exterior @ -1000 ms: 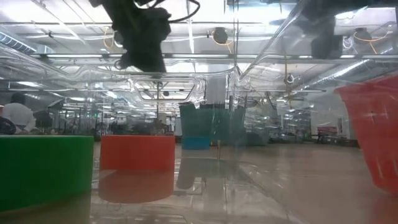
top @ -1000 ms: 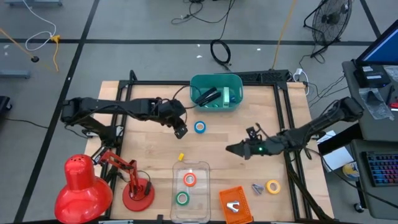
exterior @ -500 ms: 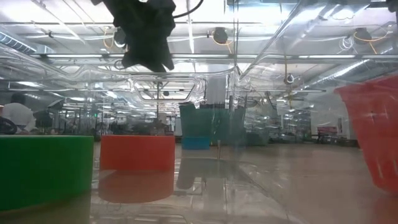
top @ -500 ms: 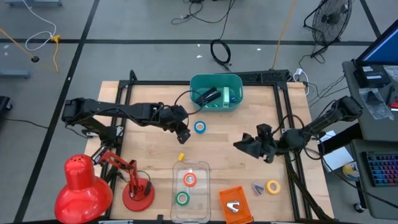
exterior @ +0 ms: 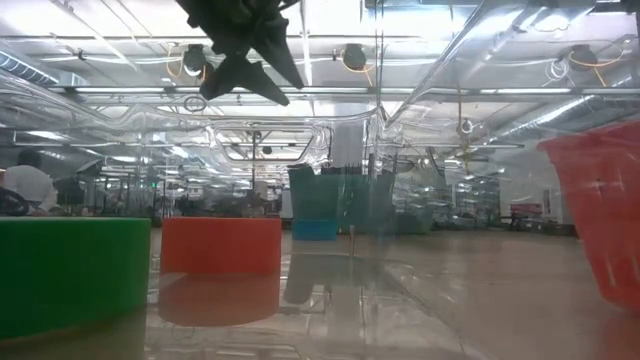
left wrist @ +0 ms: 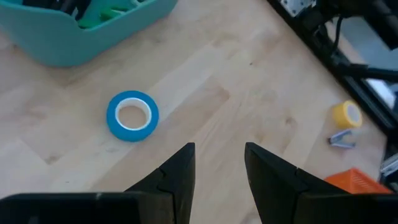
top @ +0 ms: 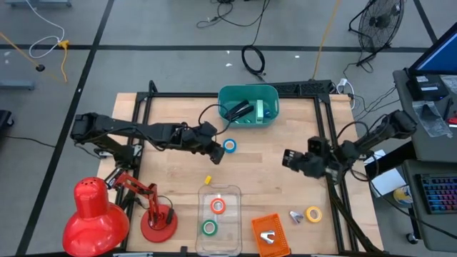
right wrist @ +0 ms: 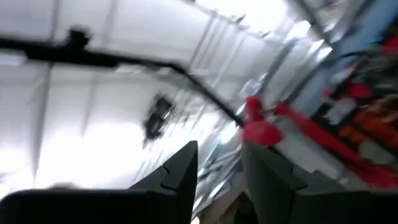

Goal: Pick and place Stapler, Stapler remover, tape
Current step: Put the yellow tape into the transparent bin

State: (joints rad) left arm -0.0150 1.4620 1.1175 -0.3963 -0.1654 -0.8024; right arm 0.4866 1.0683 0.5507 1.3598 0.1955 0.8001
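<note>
teal bin (top: 270, 118) holds dark and green items; clear tray (top: 230, 191) holds orange tape (top: 218, 206) and green tape (top: 208, 228); blue tape (top: 229, 145) lies beside the empty, parted left gripper (top: 216, 154); yellow tape (top: 313, 213) on the wooden table (top: 171, 171); right gripper (top: 287, 158) empty, parted

A lab: wooden table (top: 178, 178) in a metal frame (top: 325, 121), cables (top: 253, 61) on the floor.

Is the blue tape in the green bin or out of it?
Out. The blue tape lies flat on the table beside the bin.
</note>
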